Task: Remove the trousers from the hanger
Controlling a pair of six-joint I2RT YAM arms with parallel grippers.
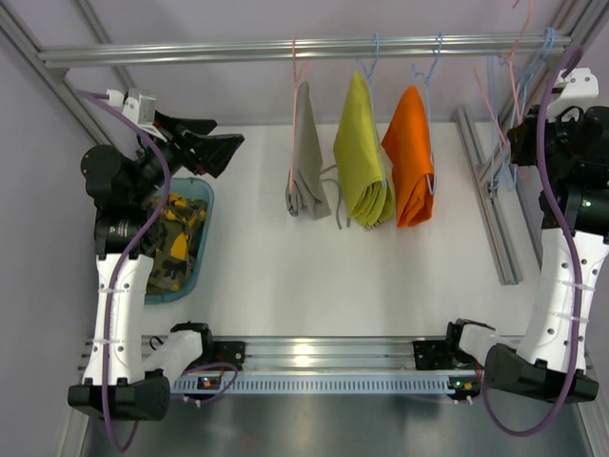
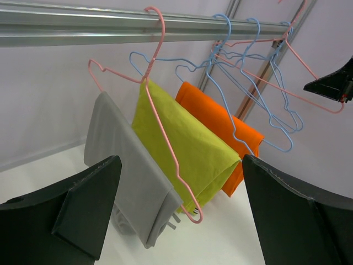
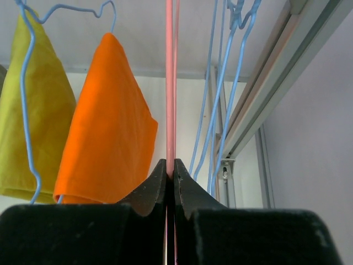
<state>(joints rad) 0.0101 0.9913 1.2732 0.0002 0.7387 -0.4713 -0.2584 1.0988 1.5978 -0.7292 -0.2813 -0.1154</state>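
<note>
your left claw (image 1: 217, 140) stood wide open near the plain pale grey cloth trousers (image 1: 306, 162) hanging from the aluminium rail (image 1: 190, 52); your right claw (image 3: 170, 165) pinched a thin pink wire hanger (image 3: 170, 83); yellow-orange camouflage trousers (image 1: 176, 238) lay in a teal basket (image 1: 206, 214).

Rail (image 1: 304, 48): carrying grey trousers (image 1: 306, 157), yellow-green pair (image 1: 360, 152), orange pair (image 1: 411, 162).
Basket (image 1: 207, 238): holding camouflage trousers (image 1: 176, 243).
Left gripper (image 1: 221, 133): gaping wide above basket.

The pale grey trousers (image 1: 306, 162) hang folded over a pink hanger (image 2: 161, 127), drawstrings dangling below, a little ahead of the left fingers (image 1: 226, 152). The yellow-orange and dark camouflage trousers (image 1: 176, 243) lie crumpled below and behind those fingers.
</note>
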